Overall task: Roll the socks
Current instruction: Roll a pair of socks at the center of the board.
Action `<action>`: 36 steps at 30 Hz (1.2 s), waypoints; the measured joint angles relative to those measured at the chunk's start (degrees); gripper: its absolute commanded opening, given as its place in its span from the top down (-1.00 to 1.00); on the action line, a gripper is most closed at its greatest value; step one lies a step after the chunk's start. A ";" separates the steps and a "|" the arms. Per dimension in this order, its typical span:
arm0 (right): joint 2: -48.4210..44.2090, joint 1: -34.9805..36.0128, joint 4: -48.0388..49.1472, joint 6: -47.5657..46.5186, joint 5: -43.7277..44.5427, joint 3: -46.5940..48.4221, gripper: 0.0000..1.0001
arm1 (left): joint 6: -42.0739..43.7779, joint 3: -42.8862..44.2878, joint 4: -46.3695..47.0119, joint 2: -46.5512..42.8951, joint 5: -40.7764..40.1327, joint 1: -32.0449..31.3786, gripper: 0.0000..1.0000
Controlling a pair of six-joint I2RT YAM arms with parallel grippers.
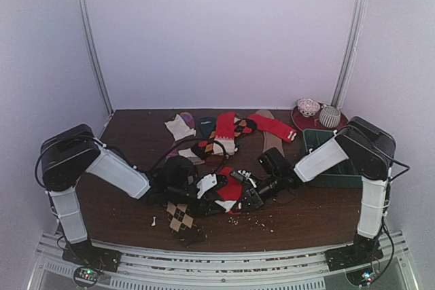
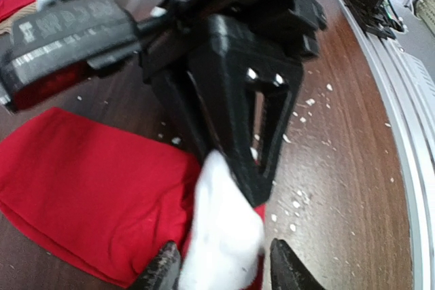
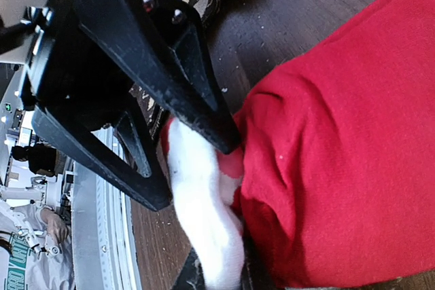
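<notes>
The red sock [image 1: 230,188] lies crumpled at the table's front middle, its white end [image 2: 221,236] bunched up. My left gripper [image 1: 207,185] comes in from the left. Its fingers [image 2: 160,271] stand on either side of that white end [image 3: 197,195] and press on it. From the right, my right gripper [image 1: 250,196] pinches the same white end low down, shut on it [image 3: 221,278]. The other gripper fills the upper part of each wrist view. The brown argyle sock [image 1: 180,216] lies loose on the table just in front of the left gripper.
More socks [image 1: 224,132] lie heaped at the back middle, with a white one [image 1: 180,127] to their left and a red one [image 1: 275,127] to their right. A green bin [image 1: 319,142] stands at the right. Behind it is a red plate [image 1: 299,124] with rolled socks. Crumbs dot the wood.
</notes>
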 measured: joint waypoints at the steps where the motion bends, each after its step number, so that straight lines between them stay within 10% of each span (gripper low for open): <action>1: 0.02 0.00 0.00 0.00 -0.09 0.00 0.74 | -0.37 -0.59 0.37 -0.07 0.52 -0.02 0.07; 8: 0.04 -0.02 -0.09 0.11 -0.24 0.00 0.73 | -1.49 -1.38 0.70 -0.04 1.97 -0.11 0.15; 17: 0.00 -0.02 -0.28 0.22 -0.44 -0.13 0.72 | -3.37 -0.94 1.55 1.38 2.19 -0.04 1.00; 27: -4.90 0.09 -0.68 -0.31 3.04 -3.13 0.39 | -6.34 2.05 0.50 3.80 2.75 0.24 1.00; 36: -25.46 7.91 -0.81 -8.37 29.53 -14.32 0.10 | -12.96 3.85 -1.05 5.75 6.01 1.79 1.00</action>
